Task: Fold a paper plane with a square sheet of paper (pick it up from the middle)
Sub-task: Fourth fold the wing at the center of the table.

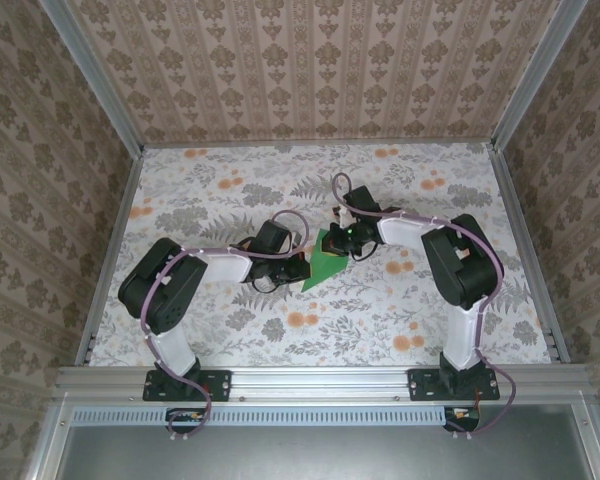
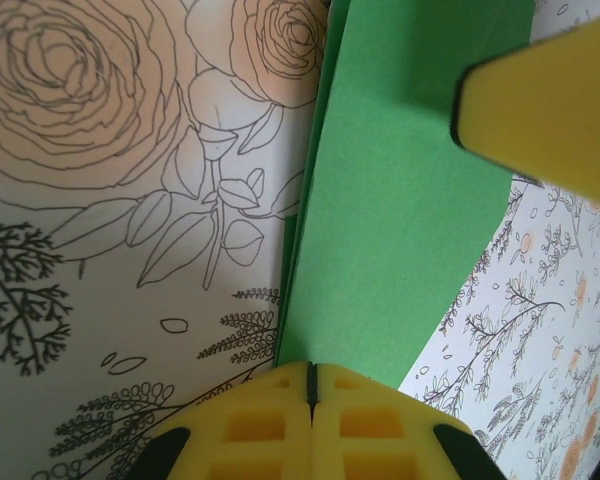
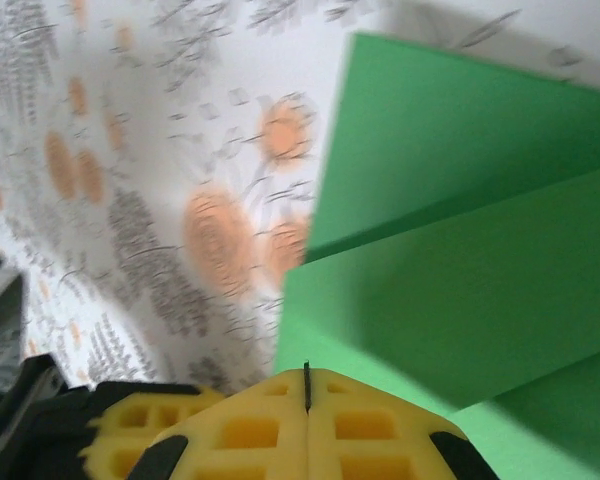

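- Green paper [image 1: 325,267], already folded into layers, lies at the centre of the table [image 1: 230,330], probably pinched from one side to steady the creases.
- Left claw [image 1: 300,270], just left of the table's centre: fingers closed on the paper's corner.
- Right claw [image 1: 346,240], just right of the table's centre: fingers closed with nothing between them, over the paper.

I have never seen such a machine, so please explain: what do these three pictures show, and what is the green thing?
Two robot arms, left and right, stand bolted at the near edge of a flowered table. One picture looks down from above them; the other two come from a camera on each wrist, so the yellow fingers at the bottom are that arm's own. The left gripper is shut on one green sheet of paper, already folded into layers; the right gripper is shut empty, over the paper.
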`<act>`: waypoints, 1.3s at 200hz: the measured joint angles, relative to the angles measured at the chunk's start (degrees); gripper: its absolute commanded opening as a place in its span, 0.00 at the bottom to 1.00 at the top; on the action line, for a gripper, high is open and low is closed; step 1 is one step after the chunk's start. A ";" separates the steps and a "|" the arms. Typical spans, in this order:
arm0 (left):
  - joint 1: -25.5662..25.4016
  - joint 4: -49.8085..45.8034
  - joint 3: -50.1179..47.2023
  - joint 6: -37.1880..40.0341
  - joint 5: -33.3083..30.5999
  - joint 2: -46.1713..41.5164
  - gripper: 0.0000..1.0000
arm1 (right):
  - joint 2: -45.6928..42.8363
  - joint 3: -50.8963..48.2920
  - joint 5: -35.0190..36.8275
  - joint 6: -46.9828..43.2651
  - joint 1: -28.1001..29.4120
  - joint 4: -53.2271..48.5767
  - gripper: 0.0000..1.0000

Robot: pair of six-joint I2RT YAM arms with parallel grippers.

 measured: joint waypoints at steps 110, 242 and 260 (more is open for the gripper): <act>-0.04 -0.39 0.33 0.02 0.76 0.02 0.00 | 0.72 -4.28 0.26 1.40 3.21 1.81 0.00; -1.09 0.07 -0.35 0.20 3.32 0.55 0.00 | 1.92 -1.60 1.14 -0.20 2.12 -0.39 0.00; -0.94 1.73 -1.40 0.02 3.50 0.33 0.00 | 2.95 -0.33 0.98 -0.39 0.42 -0.37 0.00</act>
